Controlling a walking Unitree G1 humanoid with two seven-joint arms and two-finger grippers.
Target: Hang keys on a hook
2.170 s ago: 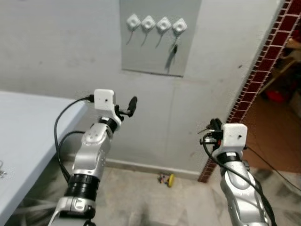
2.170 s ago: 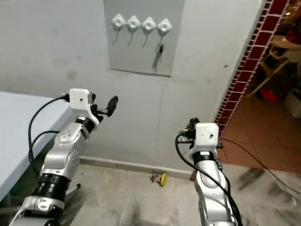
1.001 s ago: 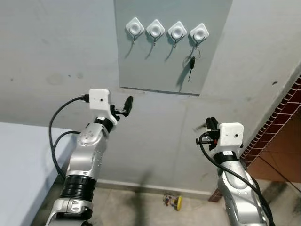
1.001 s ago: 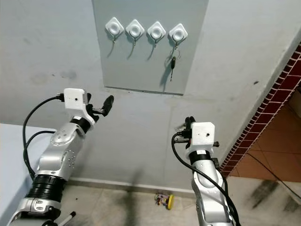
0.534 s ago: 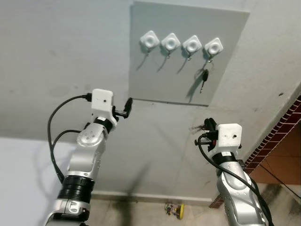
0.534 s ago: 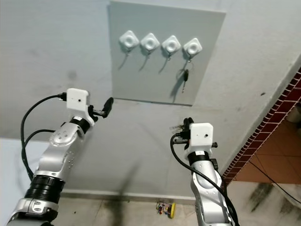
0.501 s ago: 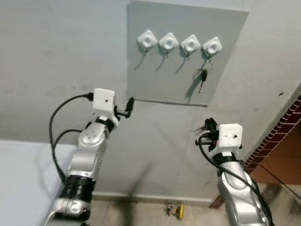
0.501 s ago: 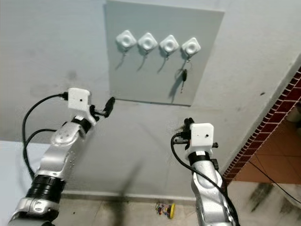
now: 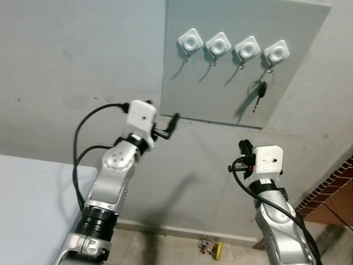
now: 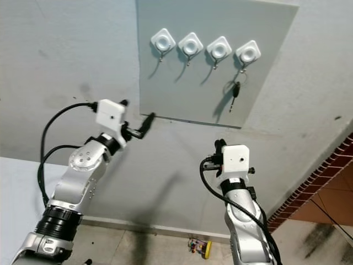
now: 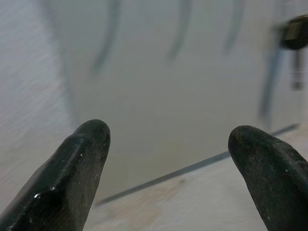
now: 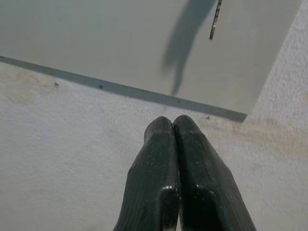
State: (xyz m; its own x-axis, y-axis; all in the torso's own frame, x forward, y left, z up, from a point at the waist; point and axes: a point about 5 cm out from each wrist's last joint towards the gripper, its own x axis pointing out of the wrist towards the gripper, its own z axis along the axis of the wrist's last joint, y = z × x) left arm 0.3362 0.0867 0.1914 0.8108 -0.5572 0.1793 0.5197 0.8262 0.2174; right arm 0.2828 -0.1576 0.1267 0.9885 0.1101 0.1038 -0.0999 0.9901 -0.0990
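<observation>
A grey board (image 9: 220,94) on the wall carries a row of white hooks (image 9: 218,43). A dark key (image 9: 260,91) on a ring hangs from the rightmost hook (image 9: 276,52). My left gripper (image 9: 171,122) is raised at the board's lower left corner and is open, with nothing between its fingers (image 11: 86,144); the key (image 11: 293,33) is a blur in the left wrist view. My right gripper (image 9: 243,148) is held up below the board's lower edge, under the key. It is shut and empty, its fingertips (image 12: 163,127) pressed together, with the key's tip (image 12: 215,19) above them.
A pale tabletop (image 9: 27,204) lies at the lower left. A red brick pillar (image 9: 331,193) stands at the right edge. A small yellow object (image 9: 212,248) lies on the floor by the wall's base.
The camera has shifted, so the board sits further right in the picture. My left gripper is still at the board's lower left corner. The key still hangs.
</observation>
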